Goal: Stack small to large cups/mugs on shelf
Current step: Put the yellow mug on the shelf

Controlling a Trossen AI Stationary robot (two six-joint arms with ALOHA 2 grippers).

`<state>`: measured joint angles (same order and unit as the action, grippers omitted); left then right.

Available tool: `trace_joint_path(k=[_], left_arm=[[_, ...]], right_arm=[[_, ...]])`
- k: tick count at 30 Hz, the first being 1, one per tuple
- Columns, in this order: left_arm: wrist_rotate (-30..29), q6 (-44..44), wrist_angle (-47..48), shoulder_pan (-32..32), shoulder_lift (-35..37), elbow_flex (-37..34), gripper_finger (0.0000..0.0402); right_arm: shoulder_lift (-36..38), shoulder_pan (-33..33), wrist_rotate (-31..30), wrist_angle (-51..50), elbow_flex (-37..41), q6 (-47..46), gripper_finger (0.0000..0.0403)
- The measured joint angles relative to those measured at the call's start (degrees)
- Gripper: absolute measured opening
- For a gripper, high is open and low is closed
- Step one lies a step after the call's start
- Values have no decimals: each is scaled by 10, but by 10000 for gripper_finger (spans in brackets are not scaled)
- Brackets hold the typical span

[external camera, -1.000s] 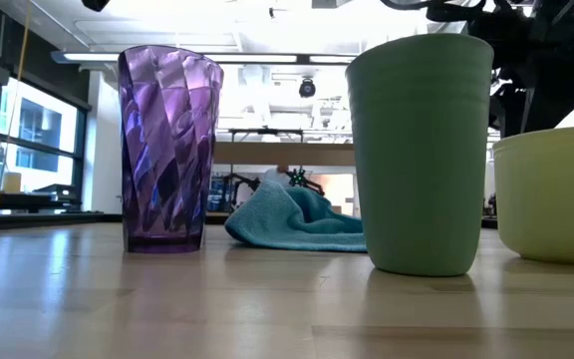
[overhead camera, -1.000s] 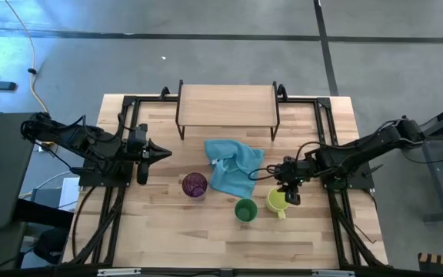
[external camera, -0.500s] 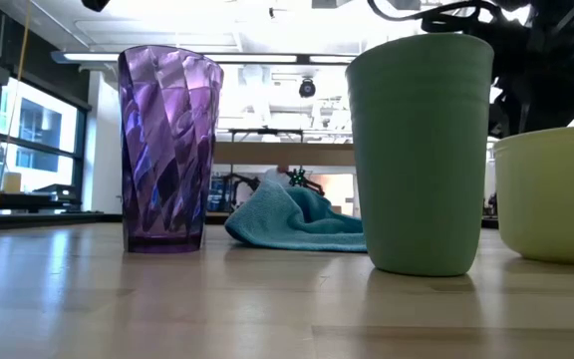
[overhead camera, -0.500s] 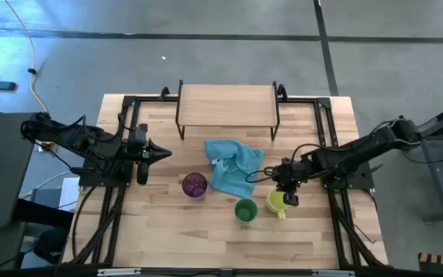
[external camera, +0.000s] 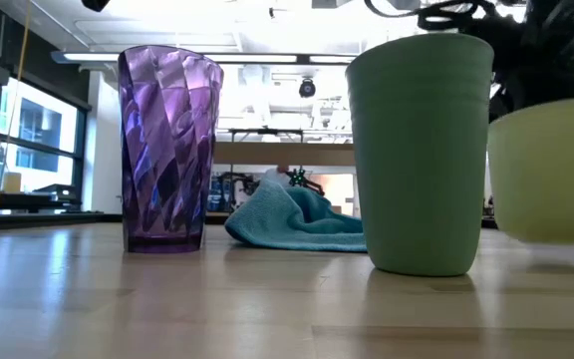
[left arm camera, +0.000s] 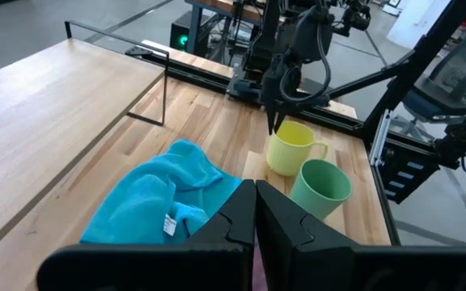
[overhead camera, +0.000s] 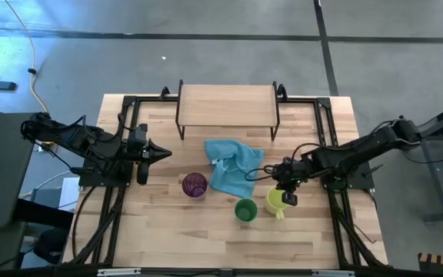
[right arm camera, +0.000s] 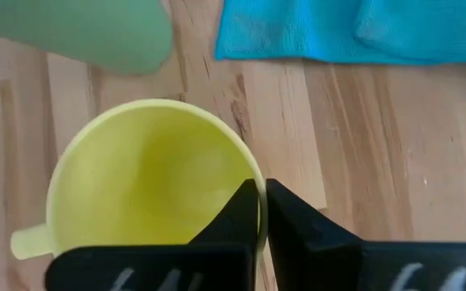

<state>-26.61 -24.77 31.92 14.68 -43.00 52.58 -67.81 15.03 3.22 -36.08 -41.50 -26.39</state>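
The yellow-green mug (overhead camera: 275, 203) is at the table's near right with my right gripper (overhead camera: 284, 194) shut on it; the low view shows the mug (external camera: 551, 170) just above the tabletop. The green cup (overhead camera: 245, 210) stands upright on its base to the mug's left. The purple tumbler (overhead camera: 194, 185) stands upright farther left. The shelf (overhead camera: 228, 105) stands on its black legs at the far middle. My left gripper (overhead camera: 164, 152) waits shut at the left, touching nothing. My right gripper pinches the mug's rim (right arm camera: 245, 166) on its far right side, away from the handle (right arm camera: 27, 238). One finger (right arm camera: 233, 214) is inside the mug and the other (right arm camera: 298, 222) outside. The fingers point down from above. The mug hangs upright, slightly clear of the table.
A light blue cloth (overhead camera: 233, 165) lies crumpled between the shelf and the cups. Black arm frames (overhead camera: 121, 138) run along both sides of the table. Bare wood shows along the near edge.
My right gripper has shut on the yellow-green mug's rim and risen a little. The mug has come up off the tabletop, staying upright. The green cup and purple tumbler have not moved.
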Motion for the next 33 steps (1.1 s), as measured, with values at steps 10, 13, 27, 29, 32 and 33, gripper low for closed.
trace_joint_path(k=[10,13,27,29,32,33], left_arm=[[0,0,0,0,0,0,1],[0,0,0,0,0,0,1],[0,0,9,0,0,0,1],[0,0,11,0,0,0,1],[-10,0,12,0,0,0,1],[-13,0,12,0,0,0,1]], right_arm=[[0,-20,0,-83,-84,25,1],[0,-31,-12,-119,-123,49,0],[-20,-146,-62,-281,-325,163,0],[-36,-166,-62,-302,-352,188,0],[-68,-195,-58,-334,-393,224,0],[-80,-205,-56,-342,-407,237,0]])
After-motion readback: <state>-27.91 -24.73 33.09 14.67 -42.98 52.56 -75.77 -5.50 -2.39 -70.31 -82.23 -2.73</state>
